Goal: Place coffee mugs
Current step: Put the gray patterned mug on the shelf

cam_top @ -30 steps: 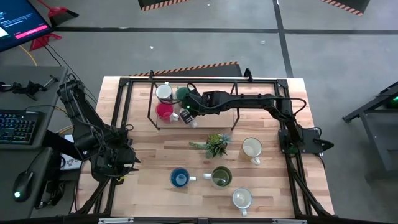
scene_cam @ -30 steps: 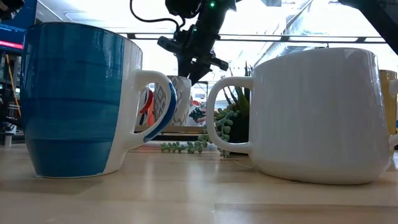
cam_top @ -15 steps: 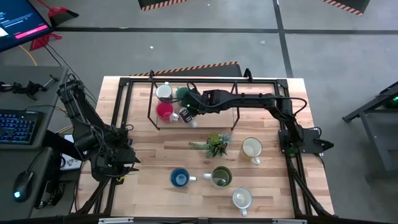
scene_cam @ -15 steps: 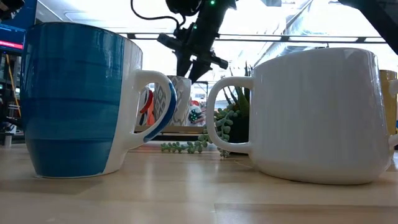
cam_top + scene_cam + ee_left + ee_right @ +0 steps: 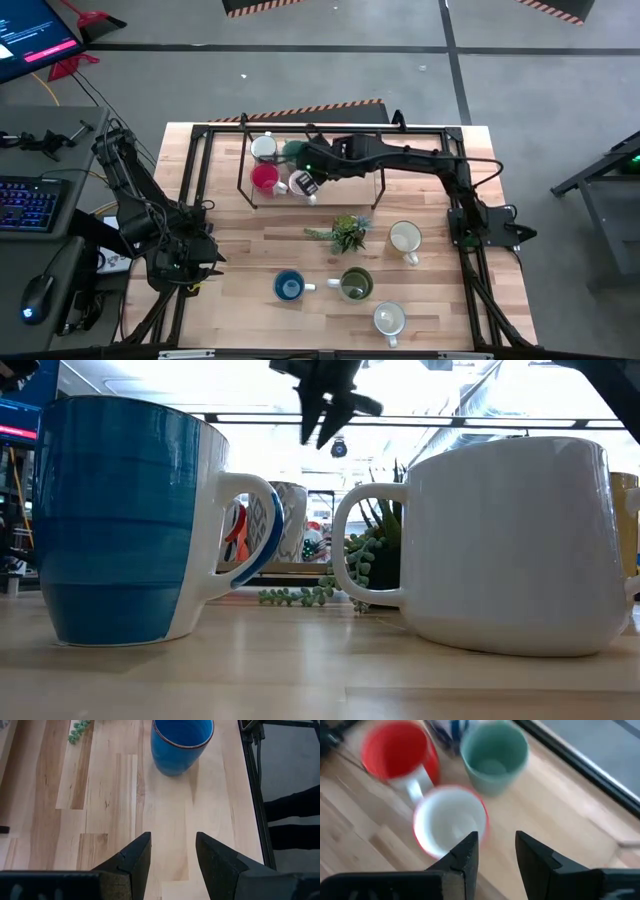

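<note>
Four mugs clustered at far side of surface (image 5: 250,250): red mug (image 5: 264,179), teal mug (image 5: 294,151), white mug (image 5: 264,147), patterned white mug (image 5: 300,185). Right gripper (image 5: 312,172) above red-rimmed white mug, fingers apart, holding nothing. Blue mug (image 5: 289,287), olive mug (image 5: 356,284), two white mugs near front. Left gripper (image 5: 172,852) open, raised at left edge.

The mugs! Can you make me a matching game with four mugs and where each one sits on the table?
Things:
1. blue mug
2. red mug
3. teal mug
4. olive mug

Places:
A. inside the black frame, beside the red-rimmed white mug
B. right of the blue mug
C. far side of the frame, next to a white mug
D. front of the table, nearest the left gripper

Pairs: 1-D, 2-A, 3-C, 4-B
</note>
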Controlling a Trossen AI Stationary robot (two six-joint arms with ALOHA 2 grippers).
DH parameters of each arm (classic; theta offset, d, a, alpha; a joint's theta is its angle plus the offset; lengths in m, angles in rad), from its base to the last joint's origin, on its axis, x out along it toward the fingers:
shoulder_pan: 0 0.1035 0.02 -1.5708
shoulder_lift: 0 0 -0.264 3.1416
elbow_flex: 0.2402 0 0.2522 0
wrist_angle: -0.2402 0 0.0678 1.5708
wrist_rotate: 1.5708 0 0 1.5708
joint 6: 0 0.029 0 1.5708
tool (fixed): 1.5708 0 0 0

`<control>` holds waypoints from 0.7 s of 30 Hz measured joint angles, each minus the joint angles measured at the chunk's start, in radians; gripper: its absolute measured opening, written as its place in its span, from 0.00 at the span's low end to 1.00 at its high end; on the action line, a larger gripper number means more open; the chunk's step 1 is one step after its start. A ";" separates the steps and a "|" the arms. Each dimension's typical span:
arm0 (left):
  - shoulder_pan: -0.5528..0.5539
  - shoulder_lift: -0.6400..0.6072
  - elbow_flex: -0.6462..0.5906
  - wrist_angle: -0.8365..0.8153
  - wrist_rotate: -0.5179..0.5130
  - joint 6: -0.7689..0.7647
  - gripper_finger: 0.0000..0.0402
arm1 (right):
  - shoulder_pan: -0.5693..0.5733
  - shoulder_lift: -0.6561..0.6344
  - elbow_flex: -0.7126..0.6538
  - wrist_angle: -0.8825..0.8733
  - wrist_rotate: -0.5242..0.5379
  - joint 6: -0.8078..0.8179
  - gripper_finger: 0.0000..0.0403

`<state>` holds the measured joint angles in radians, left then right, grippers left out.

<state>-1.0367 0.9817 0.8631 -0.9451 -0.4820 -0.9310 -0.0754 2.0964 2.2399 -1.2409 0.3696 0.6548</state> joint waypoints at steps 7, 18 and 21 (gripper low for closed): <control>0.000 0.000 0.000 0.000 -0.008 0.028 0.37 | 0.045 0.012 0.004 -0.146 -0.007 0.100 0.27; 0.000 0.000 0.000 0.000 -0.026 0.022 0.37 | 0.058 0.093 0.004 -0.151 -0.041 0.097 0.19; 0.000 0.000 0.000 0.000 -0.026 0.016 0.37 | 0.058 0.112 0.003 -0.155 -0.049 0.087 0.17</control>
<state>-1.0367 0.9817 0.8631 -0.9447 -0.5080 -0.9146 -0.0177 2.2085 2.2433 -1.3956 0.3206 0.7414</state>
